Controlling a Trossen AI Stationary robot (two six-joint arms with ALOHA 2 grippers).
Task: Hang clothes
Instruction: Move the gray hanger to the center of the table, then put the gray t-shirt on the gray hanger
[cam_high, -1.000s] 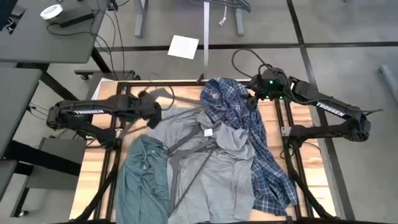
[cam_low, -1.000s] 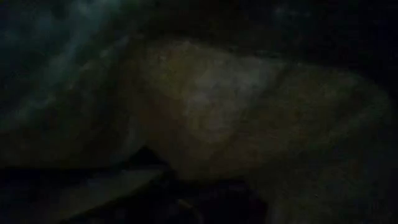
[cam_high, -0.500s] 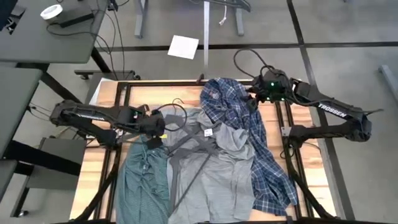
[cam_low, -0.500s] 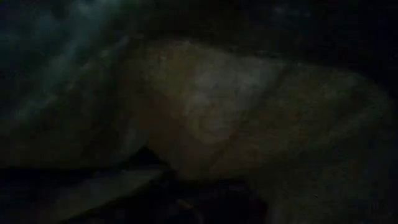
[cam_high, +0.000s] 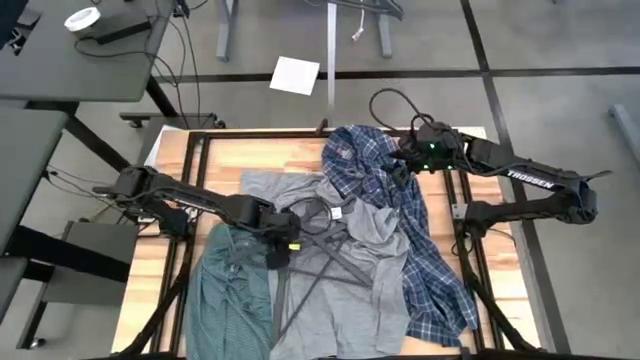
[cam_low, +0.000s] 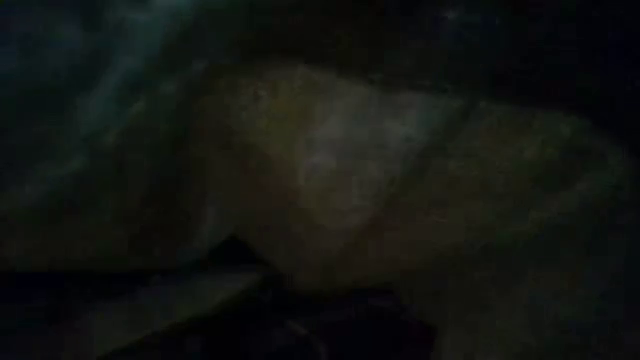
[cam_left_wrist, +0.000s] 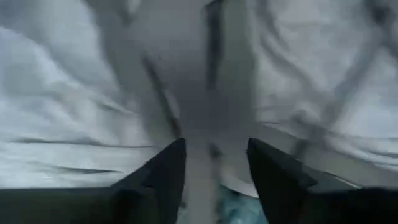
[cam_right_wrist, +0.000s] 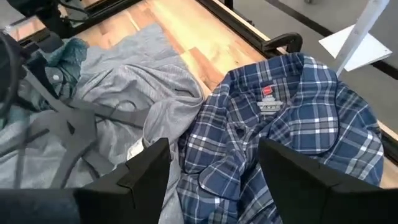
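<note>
From above, three shirts lie spread over the wooden table (cam_high: 225, 160): the green shirt (cam_high: 232, 295) at the near left, the grey tee (cam_high: 345, 265) in the middle, the plaid shirt (cam_high: 420, 250) running down the right side and overlapping the tee's edge. Thin dark hangers (cam_high: 320, 250) lie across the tee. The left gripper (cam_high: 279, 252) is stretched out low over the tee's left edge, right by the green shirt. The right gripper (cam_high: 400, 168) hangs at the far right, over the plaid shirt's upper part.

The low view is dark; only dim folds of cloth show.

At the left wrist, the fingers (cam_left_wrist: 163, 177) stand parted, close over grey cloth, with a grey hanger's bar between them.

At the right wrist, the fingers (cam_right_wrist: 140, 174) are spread wide and empty above the plaid shirt's collar and the tee.
</note>
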